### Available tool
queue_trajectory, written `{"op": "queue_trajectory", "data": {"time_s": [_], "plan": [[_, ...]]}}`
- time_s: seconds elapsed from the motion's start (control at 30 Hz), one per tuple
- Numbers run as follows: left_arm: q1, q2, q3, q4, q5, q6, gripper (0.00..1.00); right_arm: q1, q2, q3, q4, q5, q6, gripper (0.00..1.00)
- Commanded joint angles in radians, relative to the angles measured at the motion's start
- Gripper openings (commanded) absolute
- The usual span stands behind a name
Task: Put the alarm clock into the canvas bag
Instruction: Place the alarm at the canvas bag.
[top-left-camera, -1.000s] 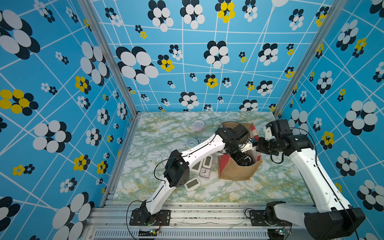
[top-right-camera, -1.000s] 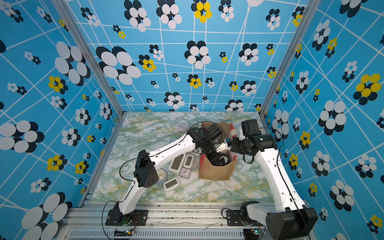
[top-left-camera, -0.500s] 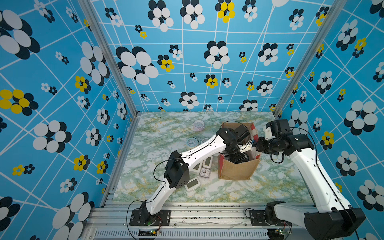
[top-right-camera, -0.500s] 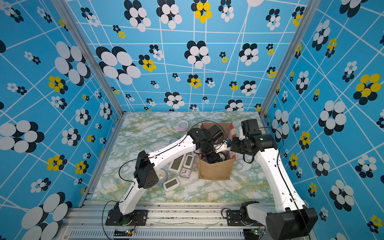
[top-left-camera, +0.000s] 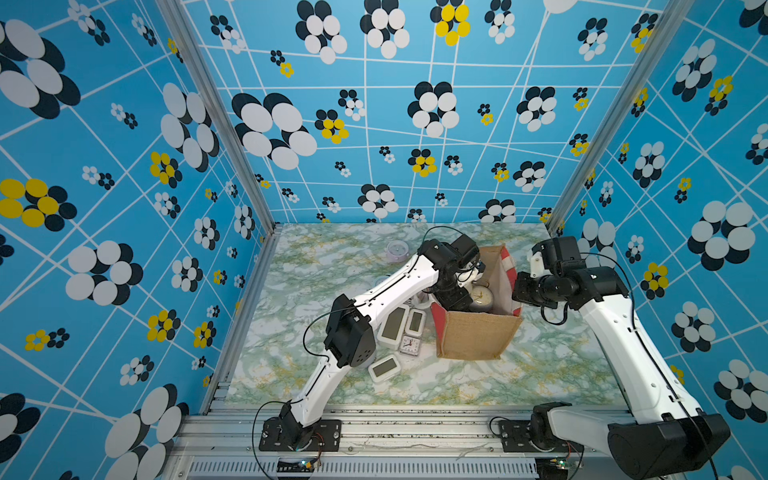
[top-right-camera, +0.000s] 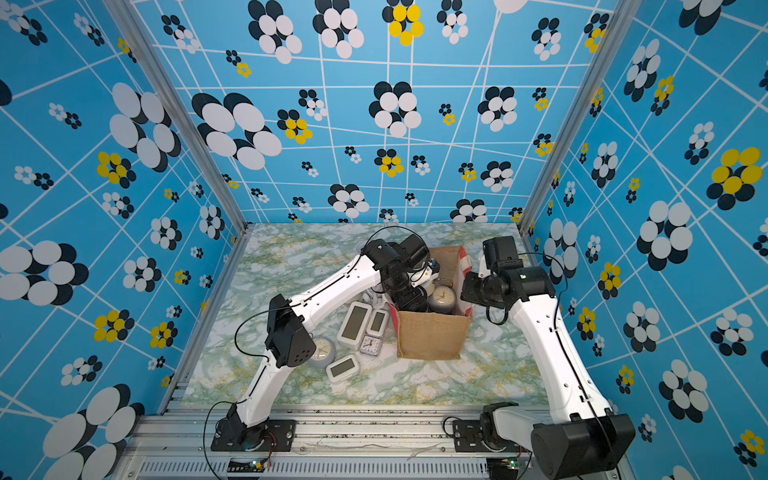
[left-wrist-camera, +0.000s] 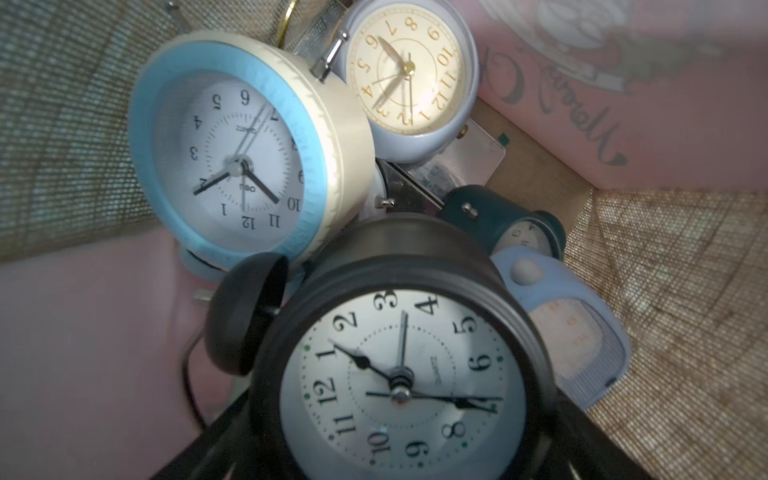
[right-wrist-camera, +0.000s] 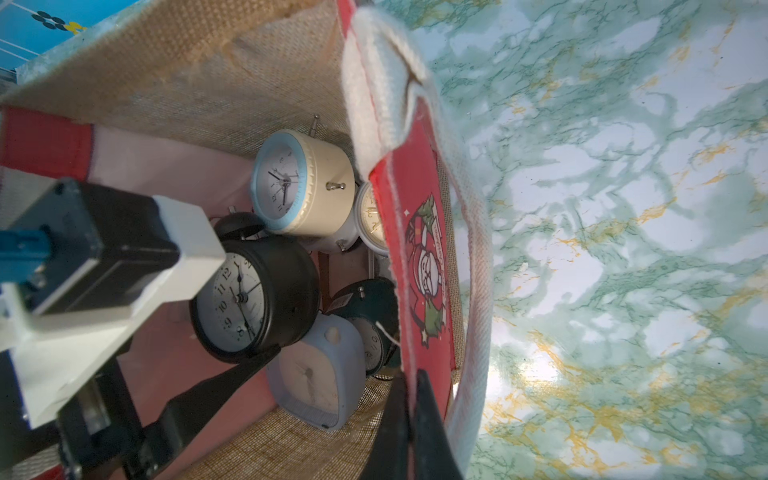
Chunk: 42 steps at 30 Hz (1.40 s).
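Observation:
The canvas bag (top-left-camera: 473, 336) (top-right-camera: 430, 336) stands upright, its mouth open upward. My left gripper (top-left-camera: 455, 297) reaches down into it, shut on a black twin-bell alarm clock (left-wrist-camera: 399, 374) (right-wrist-camera: 257, 299) that hangs just above the other clocks inside. In the bag lie a cream clock with a blue rim (left-wrist-camera: 249, 149), a pale round one (left-wrist-camera: 411, 79), a dark green one (left-wrist-camera: 498, 216) and a light blue square one (right-wrist-camera: 316, 374). My right gripper (right-wrist-camera: 409, 386) (top-left-camera: 515, 291) is shut on the rim of the bag's red side panel (right-wrist-camera: 428, 266).
Left of the bag on the marble table lie white digital clocks (top-left-camera: 392, 326) (top-left-camera: 384, 368) and a small square clock (top-left-camera: 409, 345). A grey round clock (top-right-camera: 322, 351) sits under the left elbow. A lilac clock (top-left-camera: 397, 249) stands at the back.
The bag has stayed at much the same angle to the table edge. My left wrist has shifted a little toward the back while staying in the bag's mouth. The right arm has hardly moved.

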Motion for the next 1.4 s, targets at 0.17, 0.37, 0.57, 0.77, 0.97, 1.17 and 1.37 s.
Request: {"op": "queue_trajectory", "data": {"time_s": [0.17, 0.37, 0.57, 0.77, 0.97, 1.17, 1.37], "plan": [[0.006, 0.118, 0.047, 0.127, 0.100, -0.108, 0.44, 0.001, 0.008, 0.029, -0.015, 0.007, -0.010, 0.00], [-0.009, 0.164, 0.040, 0.211, 0.256, -0.134, 0.50, 0.002, 0.017, 0.024, -0.006, 0.002, -0.011, 0.00], [-0.021, 0.186, 0.042, 0.203, 0.242, -0.139, 0.60, 0.002, 0.026, 0.028, -0.004, 0.003, -0.013, 0.00], [-0.013, 0.111, 0.045, 0.137, 0.124, -0.160, 0.88, 0.002, 0.031, 0.020, 0.002, 0.005, -0.015, 0.00], [-0.012, -0.006, 0.043, 0.157, 0.124, -0.180, 0.99, 0.000, 0.033, 0.014, 0.011, 0.011, -0.014, 0.00], [0.003, -0.105, 0.042, 0.197, 0.155, -0.234, 1.00, 0.001, 0.034, 0.017, 0.012, 0.025, -0.015, 0.00], [0.038, -0.201, -0.026, 0.207, 0.091, -0.304, 0.94, 0.001, 0.044, 0.030, 0.015, 0.046, -0.020, 0.21]]}}
